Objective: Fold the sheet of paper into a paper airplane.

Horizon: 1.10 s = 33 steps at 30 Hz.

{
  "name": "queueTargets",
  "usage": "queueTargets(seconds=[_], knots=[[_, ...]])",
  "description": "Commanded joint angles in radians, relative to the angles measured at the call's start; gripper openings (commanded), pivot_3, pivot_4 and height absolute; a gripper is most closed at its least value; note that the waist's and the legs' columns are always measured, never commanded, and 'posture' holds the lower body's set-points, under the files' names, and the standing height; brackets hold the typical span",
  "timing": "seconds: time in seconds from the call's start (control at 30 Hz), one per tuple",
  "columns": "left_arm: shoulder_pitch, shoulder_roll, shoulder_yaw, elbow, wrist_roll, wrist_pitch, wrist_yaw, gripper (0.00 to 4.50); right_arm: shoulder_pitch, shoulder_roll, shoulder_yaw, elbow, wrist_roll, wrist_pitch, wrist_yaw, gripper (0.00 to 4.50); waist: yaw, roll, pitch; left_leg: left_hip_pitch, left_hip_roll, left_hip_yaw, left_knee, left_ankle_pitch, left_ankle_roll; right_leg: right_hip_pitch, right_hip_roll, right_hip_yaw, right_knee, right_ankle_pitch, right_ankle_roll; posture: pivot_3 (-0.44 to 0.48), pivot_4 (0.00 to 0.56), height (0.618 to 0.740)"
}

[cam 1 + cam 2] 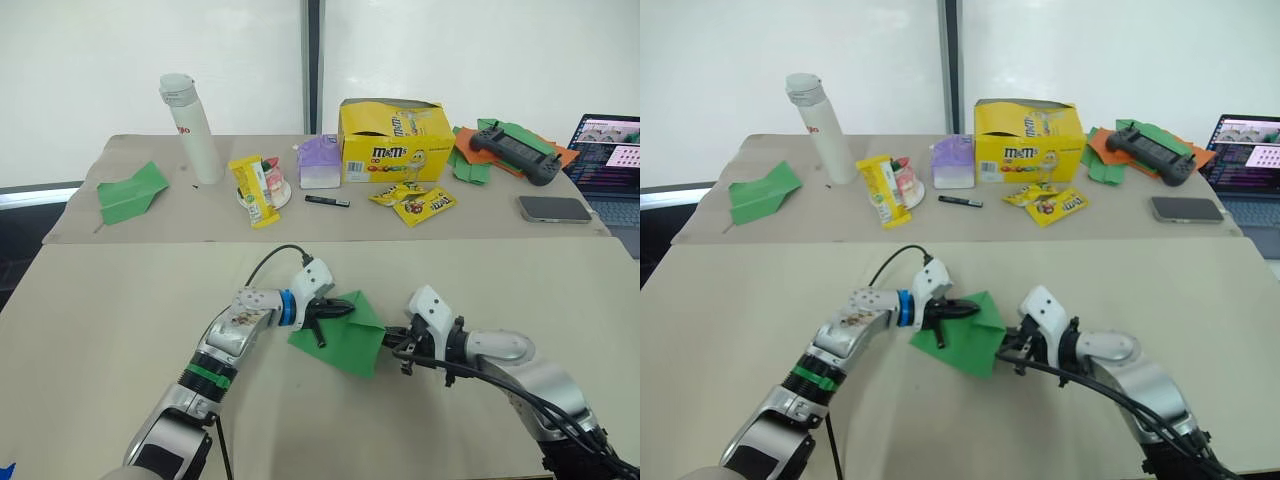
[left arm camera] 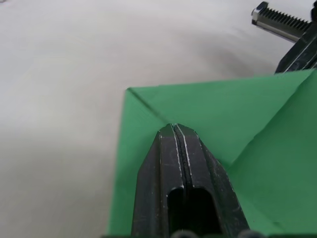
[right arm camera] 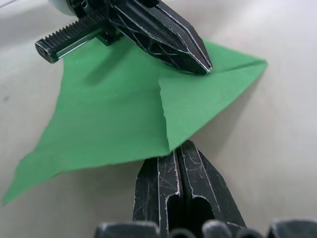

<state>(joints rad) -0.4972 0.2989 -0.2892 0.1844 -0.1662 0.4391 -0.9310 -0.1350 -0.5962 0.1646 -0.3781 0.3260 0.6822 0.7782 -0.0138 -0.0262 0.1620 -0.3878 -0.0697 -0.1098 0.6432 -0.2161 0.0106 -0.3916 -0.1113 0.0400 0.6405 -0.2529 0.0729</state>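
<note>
Left arm: I have it reaching forward and inward, wrist angled toward the right arm, left end effector point(image 1: 335, 310) with fingers pressed together, tips resting on the sheet of paper point(image 1: 352, 340). Right arm: I have it bent inward toward the left, right end effector point(image 1: 388, 336) fingers closed together at the paper's edge.

My sheet of paper point(image 1: 345, 335) is bright plain green on a pale beige worktop point(image 1: 120, 330), and both end effectors, left point(image 1: 335, 312) and right point(image 1: 390, 338), show black fingers. Farther back I see a yellow candy box point(image 1: 393, 140) with brown lettering, yellow candy packets point(image 1: 413, 200), a white bottle point(image 1: 192, 128), a lilac-and-white carton point(image 1: 319, 162), and a second green paper plane point(image 1: 130, 191). Green and orange paper scraps point(image 1: 468, 155) lie under a dark grey controller point(image 1: 515, 150).
</note>
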Motion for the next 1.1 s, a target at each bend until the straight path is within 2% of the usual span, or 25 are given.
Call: queueTargets(seconds=[0.03, 0.37, 0.63, 0.9, 1.1], knots=[[0.017, 0.027, 0.027, -0.014, -0.005, 0.009, 0.008, 0.02, -0.043, 0.023, 0.008, 0.003, -0.010, -0.031, -0.016, 0.00, 0.000, 0.000, 0.000, 0.000, 0.000, 0.000, 0.000, 0.000, 0.000, 0.000, 0.000, 0.000, 0.000, 0.000, 0.000, 0.000, 0.150, 0.740], [0.032, 0.014, 0.022, -0.036, -0.007, 0.014, 0.022, 0.02, -0.126, 0.081, 0.075, 0.062, -0.062, -0.046, -0.031, 0.00, 0.001, 0.000, 0.000, -0.001, -0.001, 0.000, 0.000, 0.000, 0.000, -0.001, 0.000, 0.000, 0.000, 0.001, -0.002, 0.000, 0.150, 0.740], [0.061, 0.020, 0.024, -0.072, -0.013, 0.028, 0.025, 0.02, -0.169, 0.083, 0.038, 0.101, -0.072, -0.055, -0.050, 0.00, 0.001, 0.000, 0.000, -0.001, -0.001, 0.000, 0.000, 0.000, 0.000, -0.002, -0.001, 0.000, 0.000, 0.001, -0.002, 0.000, 0.150, 0.740], [0.050, 0.041, 0.092, -0.104, -0.072, 0.072, 0.027, 0.02, -0.175, 0.075, -0.007, 0.118, -0.050, -0.055, -0.038, 0.00, 0.000, 0.001, 0.000, -0.002, -0.001, 0.000, 0.000, 0.000, 0.000, -0.004, -0.001, 0.000, 0.001, 0.001, -0.002, 0.000, 0.150, 0.740], [0.073, 0.020, 0.068, -0.158, -0.094, 0.103, 0.030, 0.02, -0.160, 0.084, -0.035, 0.100, -0.001, -0.013, -0.028, 0.00, 0.001, 0.001, 0.000, -0.003, -0.001, 0.000, 0.000, 0.000, 0.000, -0.005, -0.001, 0.001, 0.001, 0.001, -0.002, 0.000, 0.150, 0.740]])
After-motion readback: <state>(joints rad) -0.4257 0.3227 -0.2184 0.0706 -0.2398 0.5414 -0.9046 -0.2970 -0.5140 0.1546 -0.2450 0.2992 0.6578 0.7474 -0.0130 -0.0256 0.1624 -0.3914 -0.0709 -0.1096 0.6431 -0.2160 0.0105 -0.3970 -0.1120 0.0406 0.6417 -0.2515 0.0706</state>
